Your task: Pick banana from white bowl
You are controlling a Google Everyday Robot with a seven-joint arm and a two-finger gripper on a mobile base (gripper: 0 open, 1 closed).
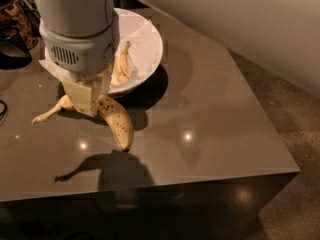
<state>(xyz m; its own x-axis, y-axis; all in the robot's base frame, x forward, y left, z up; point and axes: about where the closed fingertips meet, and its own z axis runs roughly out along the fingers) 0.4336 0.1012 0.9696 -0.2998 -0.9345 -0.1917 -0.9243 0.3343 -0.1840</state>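
Note:
My gripper (86, 100) hangs below the grey arm at the left, just in front of the white bowl (150, 44). It is shut on the banana (117, 124), a long yellow one with brown spots. I hold it by its middle, above the table. Its dark tip points down to the right and its pale stem end points left. Its shadow lies on the table below. The bowl is lined with white paper and holds a smaller, paler banana (123, 64).
The grey table (210, 114) has its front edge close below the held banana and its right corner at the right. Dark objects (12, 49) stand at the far left beside the bowl. A floor lies to the right.

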